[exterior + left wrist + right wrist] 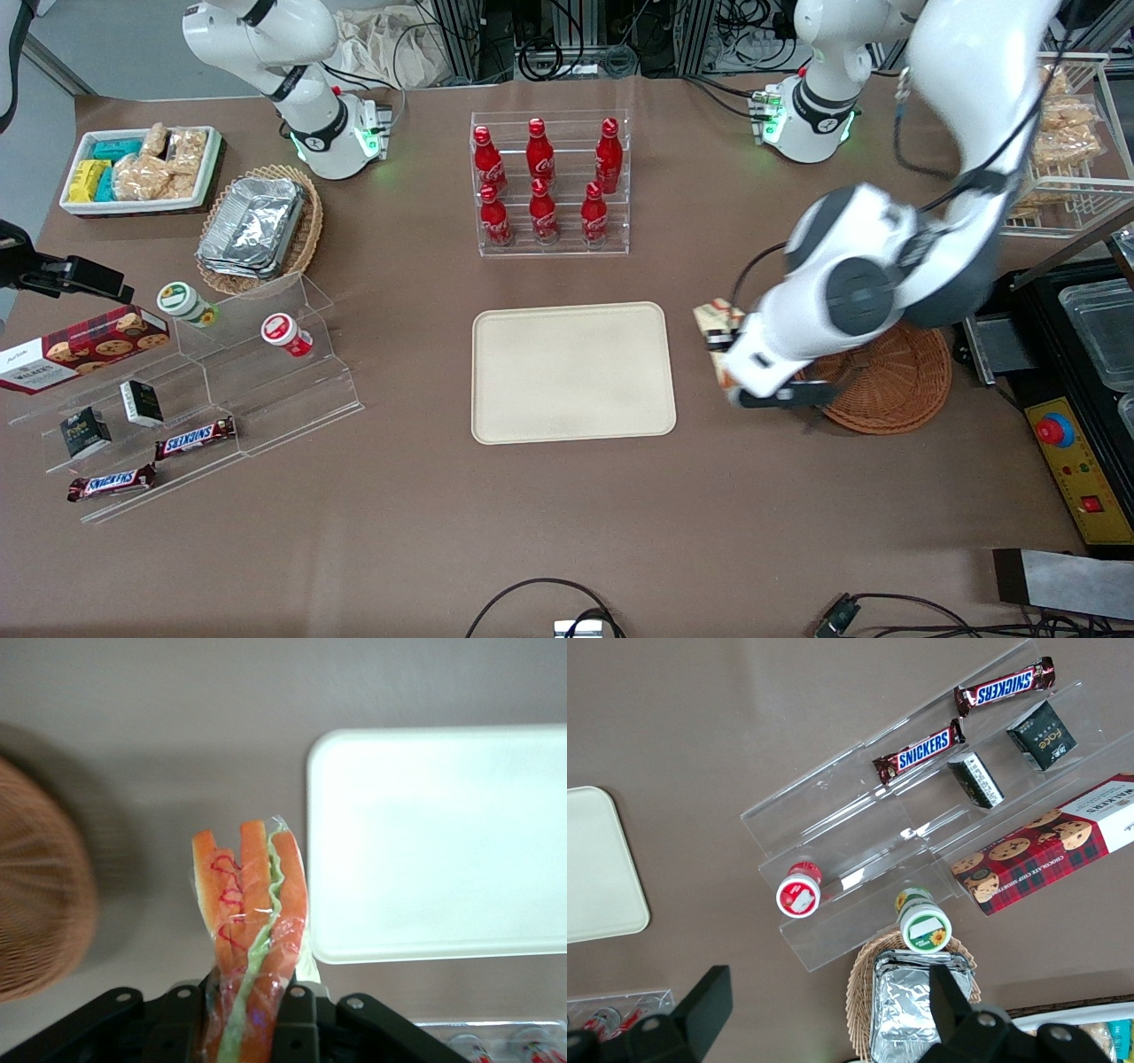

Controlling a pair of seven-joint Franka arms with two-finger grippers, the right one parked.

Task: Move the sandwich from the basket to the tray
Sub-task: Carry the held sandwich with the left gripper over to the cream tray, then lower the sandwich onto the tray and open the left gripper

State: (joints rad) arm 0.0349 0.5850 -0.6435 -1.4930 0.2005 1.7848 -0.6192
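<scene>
My left gripper (246, 1014) is shut on the sandwich (251, 921), a plastic-wrapped wedge with orange-red and green filling edges. In the front view the gripper (728, 350) holds the sandwich (718, 321) above the bare table, between the round reddish-brown basket (895, 390) and the cream tray (571, 370). The basket (35, 895) looks empty. The tray (443, 842) is bare and lies beside the sandwich's tip.
A clear rack of red cola bottles (545, 182) stands farther from the front camera than the tray. Toward the parked arm's end are an acrylic stand with snack bars (190, 439), cups and a cookie box, an oval basket of foil containers (257, 229) and a white snack bin (142, 168).
</scene>
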